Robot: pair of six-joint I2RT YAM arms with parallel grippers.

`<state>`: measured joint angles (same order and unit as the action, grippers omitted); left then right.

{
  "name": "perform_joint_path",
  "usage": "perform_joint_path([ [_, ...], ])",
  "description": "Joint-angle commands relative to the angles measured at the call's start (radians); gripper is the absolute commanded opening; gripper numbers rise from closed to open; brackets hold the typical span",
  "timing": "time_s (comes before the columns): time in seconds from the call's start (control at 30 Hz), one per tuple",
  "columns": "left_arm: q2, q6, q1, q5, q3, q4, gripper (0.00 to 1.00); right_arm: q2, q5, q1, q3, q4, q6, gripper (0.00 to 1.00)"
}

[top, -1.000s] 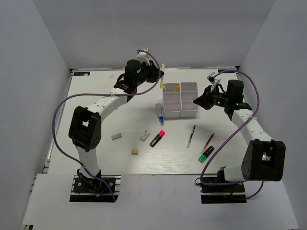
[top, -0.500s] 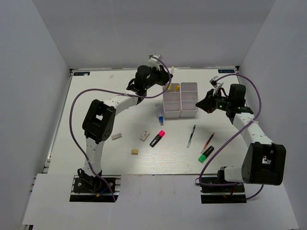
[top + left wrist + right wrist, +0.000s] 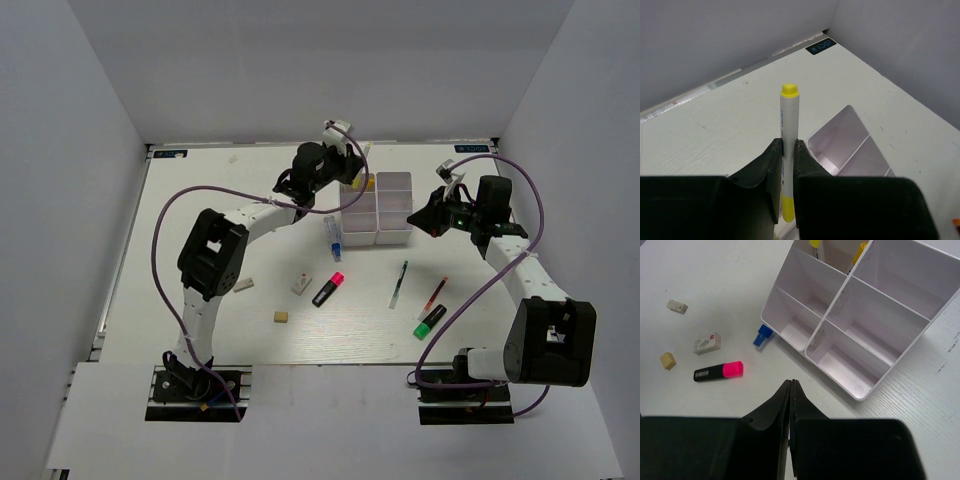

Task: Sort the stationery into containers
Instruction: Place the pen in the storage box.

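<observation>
While the loose items on the table lie where they did a second ago, the left gripper has swung rightward from just left of the white box to its far left corner. Its jaws are clamped on a yellow-capped marker, held upright with the cap above the fingers, over the far rim of the box. The right gripper has barely moved: it hovers just off the box's right side with its fingers pressed together on nothing.

A yellow-tipped item already stands in the far left compartment; the other five compartments show bare floors in the right wrist view. A blue-capped marker lies against the box's left wall. Nearer the arms are a pink highlighter, a white eraser just left of it, a tan eraser and another pale block. To the right lie a dark pen, a red pen and a green highlighter, all apart from the box.
</observation>
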<state>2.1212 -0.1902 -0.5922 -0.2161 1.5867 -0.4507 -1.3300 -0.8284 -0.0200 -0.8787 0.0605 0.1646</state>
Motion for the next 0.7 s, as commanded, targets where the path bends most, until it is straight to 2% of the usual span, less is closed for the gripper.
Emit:
perform_joint_path([
  [0.0, 0.009, 0.081, -0.006, 0.034, 0.013, -0.022, 0.20, 0.022, -0.029, -0.008, 0.006, -0.001, 0.013, 0.05],
  [0.3, 0.042, 0.152, -0.006, 0.052, 0.035, 0.020, 0.25, 0.015, -0.044, -0.011, 0.006, 0.002, 0.019, 0.08],
  [0.5, 0.020, 0.161, -0.006, 0.041, -0.016, 0.004, 0.44, 0.012, -0.055, -0.012, 0.009, 0.004, 0.026, 0.23],
  [0.67, -0.026, 0.152, -0.015, 0.021, -0.047, -0.026, 0.55, 0.008, -0.060, -0.014, 0.004, 0.024, 0.047, 0.34],
])
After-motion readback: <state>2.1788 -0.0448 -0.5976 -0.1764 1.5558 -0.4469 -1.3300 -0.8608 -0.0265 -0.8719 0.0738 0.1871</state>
